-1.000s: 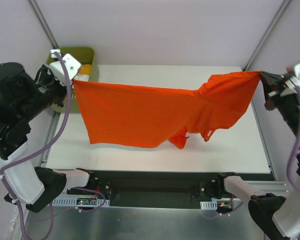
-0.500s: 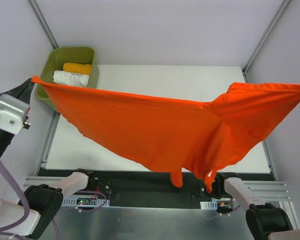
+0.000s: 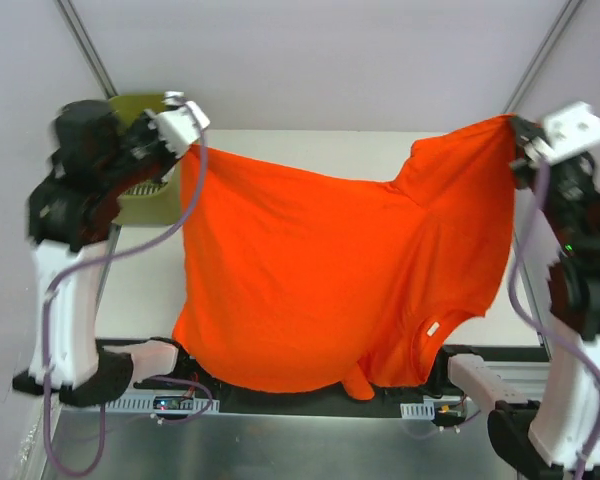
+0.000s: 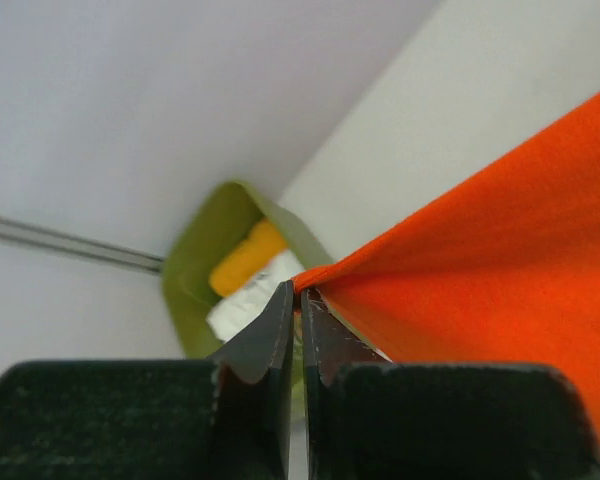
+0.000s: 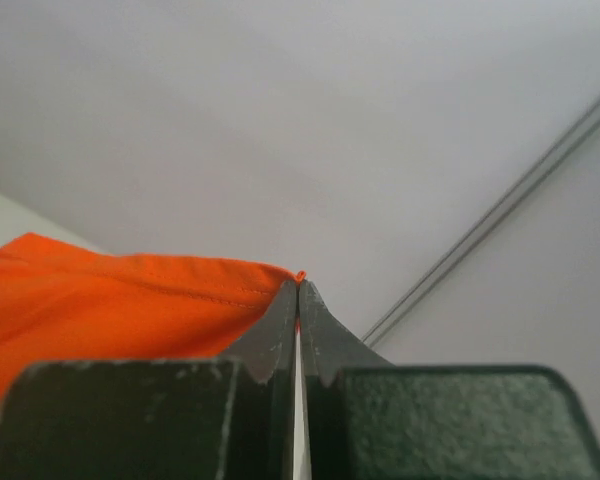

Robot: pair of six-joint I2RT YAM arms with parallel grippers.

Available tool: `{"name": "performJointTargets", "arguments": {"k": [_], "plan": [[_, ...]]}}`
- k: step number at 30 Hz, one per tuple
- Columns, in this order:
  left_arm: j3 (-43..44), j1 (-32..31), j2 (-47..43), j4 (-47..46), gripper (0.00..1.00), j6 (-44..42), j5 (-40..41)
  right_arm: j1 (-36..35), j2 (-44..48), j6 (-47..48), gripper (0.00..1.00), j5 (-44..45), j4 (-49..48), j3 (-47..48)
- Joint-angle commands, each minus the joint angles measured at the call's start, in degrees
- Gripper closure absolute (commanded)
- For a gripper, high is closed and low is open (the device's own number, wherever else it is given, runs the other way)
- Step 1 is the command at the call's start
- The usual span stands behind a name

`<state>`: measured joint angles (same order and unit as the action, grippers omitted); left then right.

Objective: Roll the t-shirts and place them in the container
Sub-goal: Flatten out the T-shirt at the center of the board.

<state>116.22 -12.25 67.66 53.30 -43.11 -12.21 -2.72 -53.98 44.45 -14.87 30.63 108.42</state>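
Presently, left claw point(image 3: 184, 150) is clamped shut on one edge of the red-orange t-shirt point(image 3: 330, 270), and right claw point(image 3: 518, 135) on the opposite edge. The shirt hangs between them. Recommend lowering both evenly, cloth taut, onto the table point(image 3: 130, 285). The green bin point(image 4: 195, 270) beyond the left claw holds a yellow-orange item point(image 4: 245, 255) and white cloth point(image 4: 248, 300).

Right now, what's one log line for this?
t-shirt: hanging spread | left tool: shut on t-shirt | right tool: shut on t-shirt

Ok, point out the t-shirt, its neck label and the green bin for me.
t-shirt point(image 3: 310, 270), top view, middle of the hanging cloth.
neck label point(image 3: 433, 327), top view, the white tag at the collar.
green bin point(image 4: 192, 262), left wrist view, a green side wall.
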Motion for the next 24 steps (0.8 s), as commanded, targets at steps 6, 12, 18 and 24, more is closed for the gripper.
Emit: {"name": "performJointTargets", "arguments": {"k": [6,12,18,24], "plan": [[-8.2,3.8,32.1,-7.4,1.00,-3.8,-6.6,0.3,-23.1,4.0,0.99,0.0,-9.1,-18.0],[12.2,4.5,57.7,-7.7,1.00,-3.8,-5.1,0.3,-50.2,8.7,0.99,5.1,-10.3,-6.8],[24.5,4.3,71.1,-10.7,1.00,-4.8,-1.6,0.3,-73.2,8.4,0.99,16.5,-8.7,17.1],[23.3,4.3,71.5,-17.0,1.00,-0.8,2.3,-0.7,-80.9,10.5,0.99,20.1,-18.4,21.1]]}}
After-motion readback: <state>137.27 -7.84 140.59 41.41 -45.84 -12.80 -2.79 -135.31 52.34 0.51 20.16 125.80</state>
